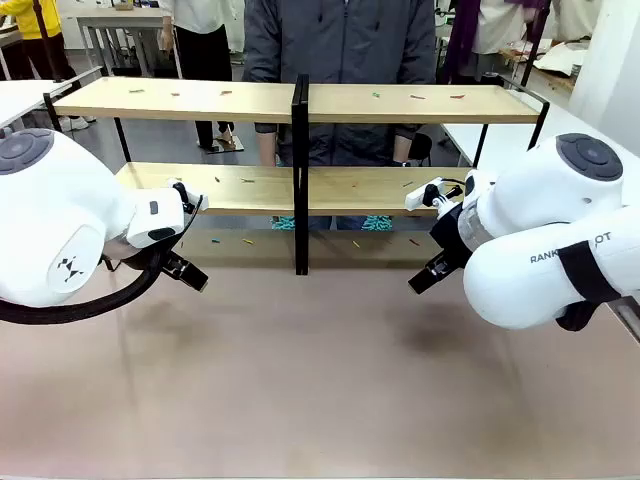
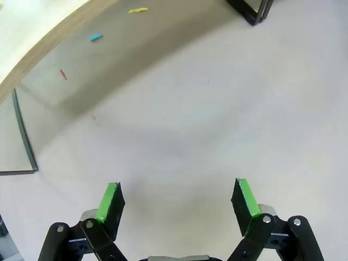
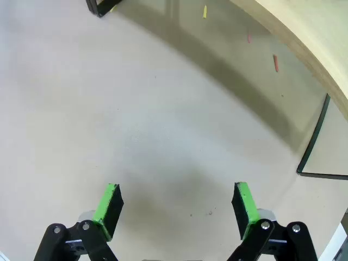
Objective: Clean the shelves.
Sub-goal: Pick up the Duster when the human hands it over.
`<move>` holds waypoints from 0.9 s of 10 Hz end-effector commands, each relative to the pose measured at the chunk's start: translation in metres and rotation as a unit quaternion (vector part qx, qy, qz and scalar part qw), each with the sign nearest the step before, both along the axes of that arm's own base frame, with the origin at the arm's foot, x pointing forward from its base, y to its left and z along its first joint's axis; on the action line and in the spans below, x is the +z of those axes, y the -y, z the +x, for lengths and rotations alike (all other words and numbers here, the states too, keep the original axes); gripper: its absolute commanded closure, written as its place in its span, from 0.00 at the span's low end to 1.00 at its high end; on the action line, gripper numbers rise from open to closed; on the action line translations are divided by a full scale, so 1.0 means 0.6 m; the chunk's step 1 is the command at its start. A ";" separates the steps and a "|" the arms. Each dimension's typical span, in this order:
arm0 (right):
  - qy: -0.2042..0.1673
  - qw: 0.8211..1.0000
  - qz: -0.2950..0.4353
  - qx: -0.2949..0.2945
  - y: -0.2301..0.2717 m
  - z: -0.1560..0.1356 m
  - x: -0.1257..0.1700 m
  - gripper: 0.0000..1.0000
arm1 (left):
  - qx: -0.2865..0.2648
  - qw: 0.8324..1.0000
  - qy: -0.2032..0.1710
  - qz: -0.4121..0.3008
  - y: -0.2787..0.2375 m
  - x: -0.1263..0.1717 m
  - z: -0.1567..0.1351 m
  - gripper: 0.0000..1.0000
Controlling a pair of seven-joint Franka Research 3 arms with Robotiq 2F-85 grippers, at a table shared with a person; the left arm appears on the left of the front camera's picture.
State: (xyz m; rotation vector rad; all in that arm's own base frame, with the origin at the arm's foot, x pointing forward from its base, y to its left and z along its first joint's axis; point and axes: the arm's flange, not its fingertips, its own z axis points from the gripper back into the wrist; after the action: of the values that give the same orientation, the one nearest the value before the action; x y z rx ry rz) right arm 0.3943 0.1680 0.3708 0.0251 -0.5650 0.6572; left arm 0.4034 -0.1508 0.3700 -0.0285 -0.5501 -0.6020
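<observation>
Looking across the counter (image 1: 320, 380) from the front, the shelves (image 1: 200, 98) sit in the upper half of the frame. Their long boards run straight from left to right, two tiers split by a central black post (image 1: 300, 170). Small coloured scraps (image 1: 415, 97) dot both boards and the counter underneath. A person (image 1: 340, 40) in a grey jacket stands just behind the rack. The left pincer (image 1: 190, 272) hangs low at centre left and the right pincer (image 1: 420, 280) at centre right, both in front of the lower board and angled down toward the counter.

From the left wrist, the pincer's green pads (image 2: 111, 201) stand wide apart with nothing between them, above bare counter. The lower board's pale edge curves across the upper left, and yellow, blue and red scraps lie in its shadow.

From the right wrist, the green pads (image 3: 109, 204) are likewise spread and empty. The board sweeps through the upper right, with scraps below it and the post's foot at the top left.
</observation>
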 end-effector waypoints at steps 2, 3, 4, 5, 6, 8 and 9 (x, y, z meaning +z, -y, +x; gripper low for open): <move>0.000 1.000 0.000 0.000 0.000 0.000 0.000 0.00 | 0.000 1.000 0.000 0.000 0.000 0.000 0.000 0.00; 0.000 1.000 0.000 0.000 0.000 0.000 0.000 0.00 | 0.000 1.000 0.000 0.000 0.000 0.000 0.000 0.00; 0.000 1.000 0.000 0.000 0.000 0.000 0.000 0.00 | 0.000 1.000 0.000 0.000 0.000 0.000 0.000 0.00; 0.000 1.000 0.000 0.000 0.000 0.000 0.000 0.00 | 0.000 1.000 0.000 0.000 0.000 0.000 0.000 0.00; 0.000 1.000 0.000 0.000 0.000 0.000 0.000 0.00 | 0.000 1.000 0.000 0.000 0.000 0.000 0.000 0.00; 0.000 1.000 0.000 0.000 0.000 0.000 0.000 0.00 | 0.000 1.000 0.000 0.000 0.000 0.000 0.000 0.00; 0.000 1.000 0.000 0.000 0.000 0.000 0.000 0.00 | 0.000 1.000 0.000 0.000 0.000 0.000 0.000 0.00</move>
State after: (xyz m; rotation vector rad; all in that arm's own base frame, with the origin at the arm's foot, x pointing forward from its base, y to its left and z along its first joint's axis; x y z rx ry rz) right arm 0.3942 0.1680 0.3708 0.0245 -0.5651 0.6578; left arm 0.4034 -0.1508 0.3700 -0.0285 -0.5500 -0.6019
